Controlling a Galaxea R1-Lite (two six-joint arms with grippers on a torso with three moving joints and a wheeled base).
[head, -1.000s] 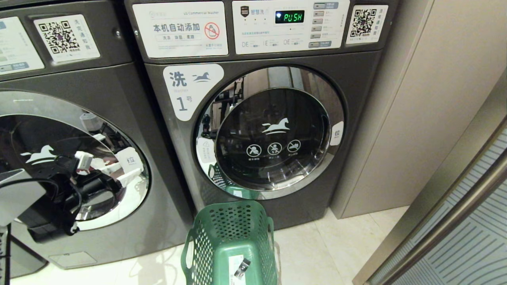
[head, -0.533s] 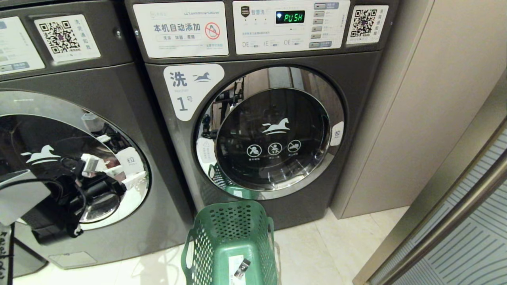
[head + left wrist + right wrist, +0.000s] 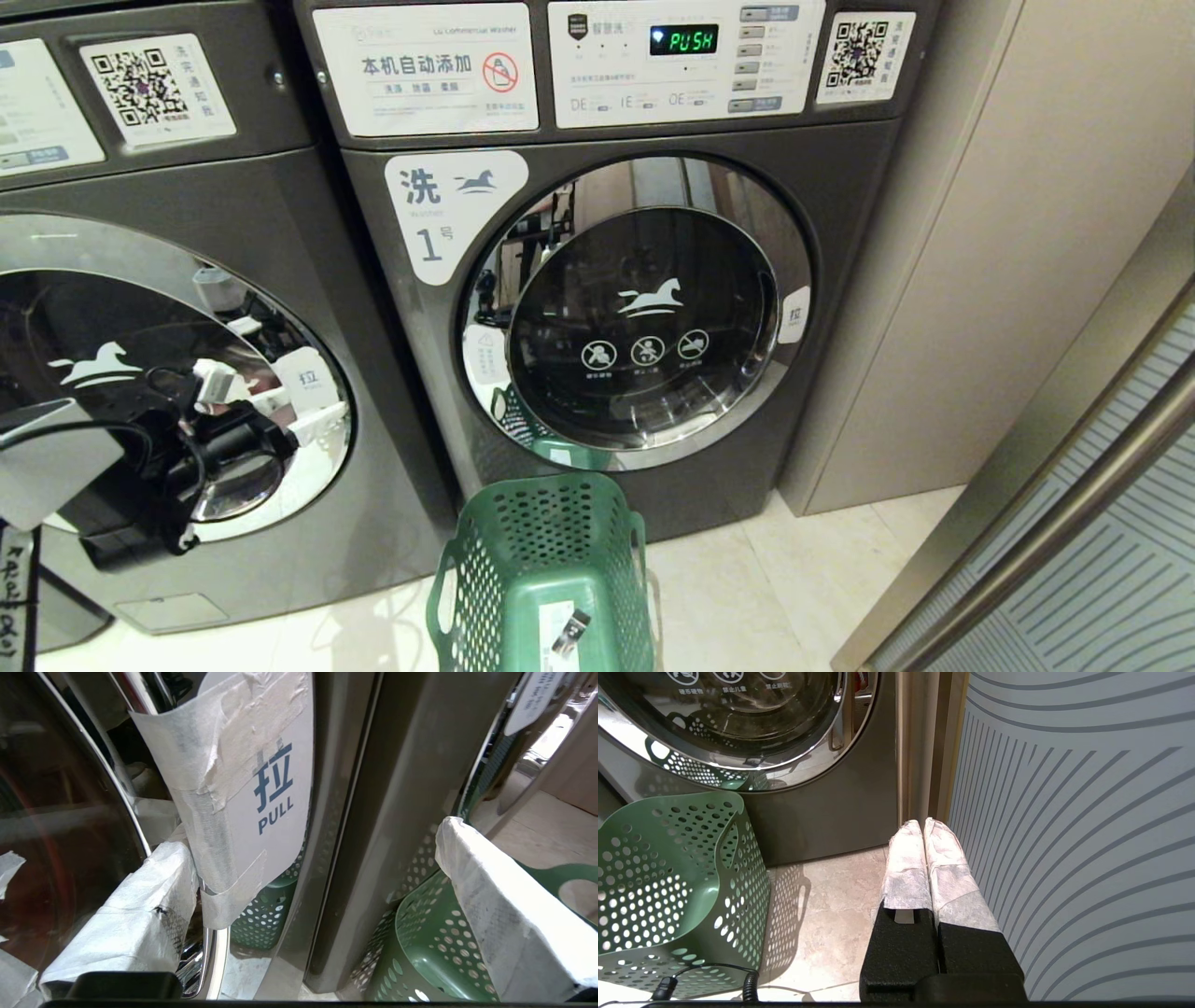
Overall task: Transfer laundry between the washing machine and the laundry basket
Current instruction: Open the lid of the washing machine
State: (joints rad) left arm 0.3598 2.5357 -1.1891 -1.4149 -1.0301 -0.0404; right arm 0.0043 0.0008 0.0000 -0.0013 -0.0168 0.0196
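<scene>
I have the left tool (image 3: 322, 905) up against the door of the left-hand washing machine (image 3: 215, 233), its cloth-wrapped fingers (image 3: 126, 924) spread wide apart. One finger rests just beside the taped white PULL tab (image 3: 261, 788) at the door's chrome rim; the other hangs out in front of the laundry basket (image 3: 420, 947). The tab sits between them. In the head view that basket (image 3: 551, 560) stands on the pale tile floor (image 3: 747, 597), empty apart from a label, in front of the machine labelled 1 (image 3: 607, 280), whose door is shut and display reads PUSH. My right tool (image 3: 924, 835) hangs low near the striped panel (image 3: 1064, 835), fingers clenched together, empty.
</scene>
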